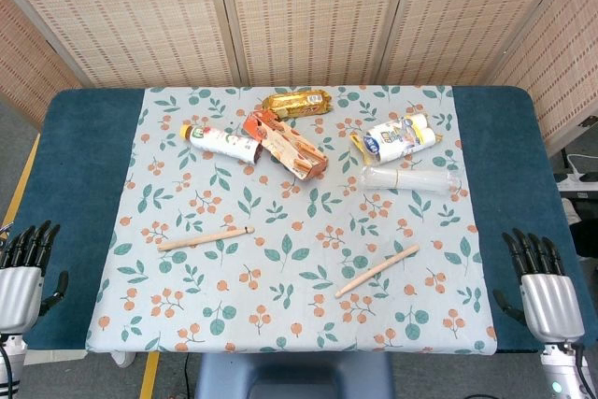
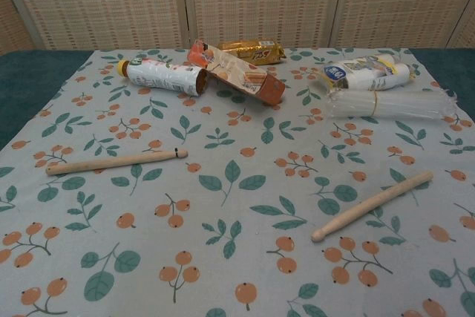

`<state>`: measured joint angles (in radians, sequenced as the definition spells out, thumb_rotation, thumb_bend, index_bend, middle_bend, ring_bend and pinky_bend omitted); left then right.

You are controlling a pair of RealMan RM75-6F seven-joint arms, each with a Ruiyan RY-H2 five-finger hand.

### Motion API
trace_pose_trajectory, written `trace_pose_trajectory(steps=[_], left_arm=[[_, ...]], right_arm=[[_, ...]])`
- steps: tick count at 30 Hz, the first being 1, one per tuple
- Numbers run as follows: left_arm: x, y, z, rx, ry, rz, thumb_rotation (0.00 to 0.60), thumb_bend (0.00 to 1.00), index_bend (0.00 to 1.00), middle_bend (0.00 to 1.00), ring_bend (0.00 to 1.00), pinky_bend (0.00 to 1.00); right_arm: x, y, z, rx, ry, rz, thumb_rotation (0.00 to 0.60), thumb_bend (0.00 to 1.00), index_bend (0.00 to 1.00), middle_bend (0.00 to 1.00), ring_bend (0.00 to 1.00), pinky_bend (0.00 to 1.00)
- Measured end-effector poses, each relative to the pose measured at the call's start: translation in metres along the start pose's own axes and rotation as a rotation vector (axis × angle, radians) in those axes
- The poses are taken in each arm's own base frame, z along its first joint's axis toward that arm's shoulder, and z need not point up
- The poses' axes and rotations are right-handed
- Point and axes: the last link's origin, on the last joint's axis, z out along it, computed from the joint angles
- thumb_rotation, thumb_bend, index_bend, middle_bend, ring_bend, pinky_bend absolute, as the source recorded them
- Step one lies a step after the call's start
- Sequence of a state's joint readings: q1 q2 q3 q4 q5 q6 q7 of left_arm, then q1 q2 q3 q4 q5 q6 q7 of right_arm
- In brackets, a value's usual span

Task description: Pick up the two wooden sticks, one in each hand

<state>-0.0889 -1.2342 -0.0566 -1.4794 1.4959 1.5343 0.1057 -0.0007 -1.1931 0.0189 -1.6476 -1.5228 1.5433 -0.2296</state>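
Two wooden sticks lie on the leaf-patterned cloth. The left stick (image 1: 206,237) (image 2: 116,161) lies nearly level at the front left. The right stick (image 1: 377,270) (image 2: 371,205) lies slanted at the front right. My left hand (image 1: 22,273) hangs off the table's front left corner, fingers apart, holding nothing. My right hand (image 1: 545,292) hangs off the front right corner, also empty with fingers apart. Both hands are well apart from the sticks. The chest view shows neither hand.
At the back of the cloth lie a white bottle with a yellow cap (image 1: 220,141), an orange snack box (image 1: 288,145), a gold packet (image 1: 297,105), a white-and-yellow packet (image 1: 399,136) and a clear bag of straws (image 1: 411,179). Blue table cover (image 1: 89,147) flanks the cloth.
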Motion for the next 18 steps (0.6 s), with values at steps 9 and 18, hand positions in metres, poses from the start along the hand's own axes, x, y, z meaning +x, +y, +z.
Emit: trace_pose_trajectory(steps=[9,18], left_arm=[[-0.014,0.026,0.006,-0.090,-0.032,0.000,0.600,0.47,0.08,0.17,0.03,0.13],[-0.054,0.070,0.040,-0.143,-0.155,0.147,0.600,0.47,0.24,0.33,0.14,0.14]], right_arm=[[0.002,-0.003,-0.002,0.012,0.007,0.011,0.600,0.20,0.00,0.02,0.00,0.00],[0.012,-0.003,-0.003,0.023,0.036,0.040,0.600,0.20,0.00,0.02,0.00,0.00]])
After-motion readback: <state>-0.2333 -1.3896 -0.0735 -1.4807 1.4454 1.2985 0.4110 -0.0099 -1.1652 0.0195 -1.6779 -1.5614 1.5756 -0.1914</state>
